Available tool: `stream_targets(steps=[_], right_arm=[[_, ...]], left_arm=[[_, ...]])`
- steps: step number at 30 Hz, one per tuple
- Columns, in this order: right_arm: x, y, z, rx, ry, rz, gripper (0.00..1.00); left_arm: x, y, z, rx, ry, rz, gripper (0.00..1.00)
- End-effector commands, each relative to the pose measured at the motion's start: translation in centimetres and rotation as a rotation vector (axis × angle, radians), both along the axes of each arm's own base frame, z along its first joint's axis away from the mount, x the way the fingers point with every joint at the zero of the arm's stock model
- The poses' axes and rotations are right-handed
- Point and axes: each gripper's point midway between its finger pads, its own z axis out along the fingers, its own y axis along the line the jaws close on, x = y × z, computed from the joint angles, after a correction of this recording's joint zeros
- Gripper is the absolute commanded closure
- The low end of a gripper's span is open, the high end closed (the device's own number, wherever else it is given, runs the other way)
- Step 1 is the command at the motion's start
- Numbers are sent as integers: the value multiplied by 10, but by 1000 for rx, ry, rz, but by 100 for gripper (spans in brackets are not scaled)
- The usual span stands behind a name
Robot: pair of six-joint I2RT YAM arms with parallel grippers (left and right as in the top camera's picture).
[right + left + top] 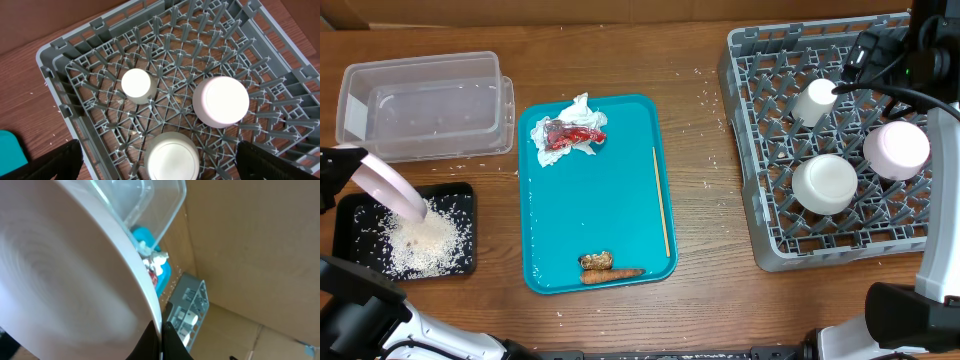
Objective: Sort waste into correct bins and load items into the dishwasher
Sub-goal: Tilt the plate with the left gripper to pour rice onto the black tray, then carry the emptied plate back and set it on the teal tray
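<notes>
The left gripper [348, 165] is clamped tight on the rim of a pale pink plate [390, 188]. It holds the plate tilted over the black tray [462, 195] by the table's left edge. A heap of white rice [420, 240] lies on that tray. The clear tub [425, 105] sits at the far left corner.

Mid-table, the teal tray [610, 180] carries crumpled white tissue [578, 108] under a shiny red wrapper [570, 132] at its far left corner. A brown scrap [596, 260] and an orange carrot stick [612, 273] lie at its near edge.

At the table's right edge, the grey rack [745, 150] holds an upturned white cup [813, 100], a white bowl [825, 183] and a pink dish [897, 148]. The right gripper [159, 147] hangs above them, spread wide and holding nothing.
</notes>
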Motion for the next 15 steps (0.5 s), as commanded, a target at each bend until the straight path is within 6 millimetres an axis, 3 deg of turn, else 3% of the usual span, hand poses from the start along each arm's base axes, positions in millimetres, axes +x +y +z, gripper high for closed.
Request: stream_targets(steps=[1,5,8,11,15], right_arm=[[1,-1,1,-2,-7,-10,0],[1,-1,1,-2,-7,-10,0],[1,-1,1,-2,-7,-10,0],[1,-1,1,-2,-7,-10,0],[1,-1,1,-2,-6,-10,0]], left_arm=[[1,-2,14,37,-84,-38,96],[-3,-3,9,-45,11,26,96],[0,2,10,-4,-10,28,96],[1,-8,21,-50,-50,13,96],[-4,-12,19,10,-5,-1,96]])
